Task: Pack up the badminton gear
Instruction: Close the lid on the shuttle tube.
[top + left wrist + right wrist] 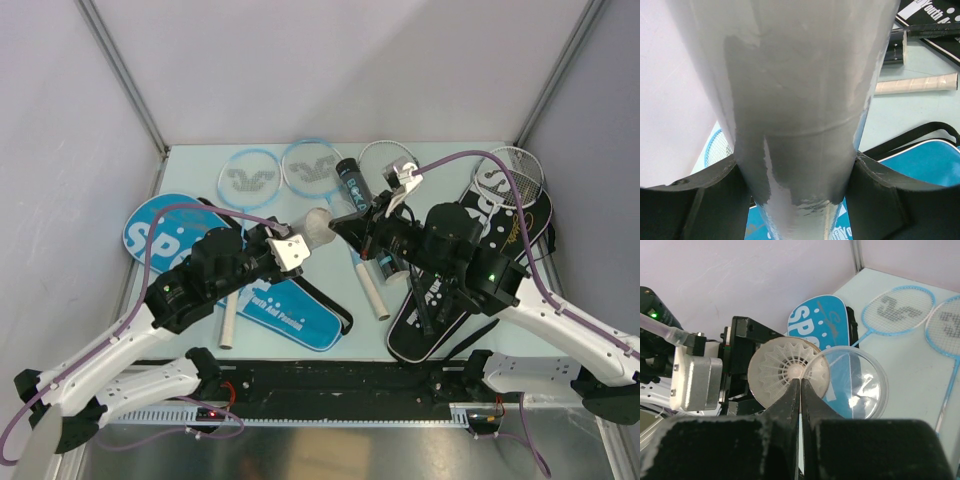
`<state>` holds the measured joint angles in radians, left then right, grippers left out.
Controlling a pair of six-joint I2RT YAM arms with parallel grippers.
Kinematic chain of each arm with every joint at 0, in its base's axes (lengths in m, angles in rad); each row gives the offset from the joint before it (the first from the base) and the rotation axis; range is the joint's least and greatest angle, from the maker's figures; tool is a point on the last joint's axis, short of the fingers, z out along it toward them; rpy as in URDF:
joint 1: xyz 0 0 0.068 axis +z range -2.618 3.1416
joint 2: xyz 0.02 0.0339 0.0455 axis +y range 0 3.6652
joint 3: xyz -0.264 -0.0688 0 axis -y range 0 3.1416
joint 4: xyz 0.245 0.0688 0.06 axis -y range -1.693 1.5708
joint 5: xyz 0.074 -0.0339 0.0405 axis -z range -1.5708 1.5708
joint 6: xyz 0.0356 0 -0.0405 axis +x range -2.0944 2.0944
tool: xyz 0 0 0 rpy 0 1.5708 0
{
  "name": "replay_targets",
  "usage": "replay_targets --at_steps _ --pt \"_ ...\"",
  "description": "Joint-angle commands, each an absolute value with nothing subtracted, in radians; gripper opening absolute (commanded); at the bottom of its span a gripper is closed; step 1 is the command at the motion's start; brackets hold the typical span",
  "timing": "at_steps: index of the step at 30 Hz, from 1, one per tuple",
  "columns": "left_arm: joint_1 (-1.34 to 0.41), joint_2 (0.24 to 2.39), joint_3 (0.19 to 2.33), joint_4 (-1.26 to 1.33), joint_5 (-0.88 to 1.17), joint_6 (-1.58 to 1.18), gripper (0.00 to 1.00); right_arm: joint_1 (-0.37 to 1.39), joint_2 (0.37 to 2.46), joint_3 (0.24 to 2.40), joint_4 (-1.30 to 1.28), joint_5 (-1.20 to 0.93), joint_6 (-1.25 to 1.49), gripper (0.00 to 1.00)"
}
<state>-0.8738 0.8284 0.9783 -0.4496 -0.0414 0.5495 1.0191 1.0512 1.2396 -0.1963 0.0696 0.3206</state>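
Right gripper (pixel 800 381): jaws shut, tips together just short of the shuttlecock (pixel 775 367); whether they pinch anything cannot be told. The shuttlecock sits skirt-outward at the mouth of the tube (pixel 800 100), which the left gripper (pixel 800 172) clamps across its body. A clear lid (pixel 857 385) hangs beside the mouth. Push gently along the tube's axis, sparing the feathers. Both arms reach inward, wrists facing each other.
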Motion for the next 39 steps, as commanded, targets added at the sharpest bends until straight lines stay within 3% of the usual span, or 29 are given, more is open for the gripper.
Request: replay_targets --at_steps 1,10,39 --pt "-0.875 0.816 1.010 -0.379 -0.048 0.556 0.48 1.019 1.046 1.235 -0.103 0.006 0.299 0.00" --pt "-0.874 0.805 1.000 -0.380 -0.048 0.554 0.48 1.025 1.061 1.234 -0.045 -0.130 0.320 0.00" --pt "-0.875 0.785 1.007 -0.380 -0.026 0.538 0.48 1.006 1.072 1.168 0.082 -0.217 0.396 0.00"
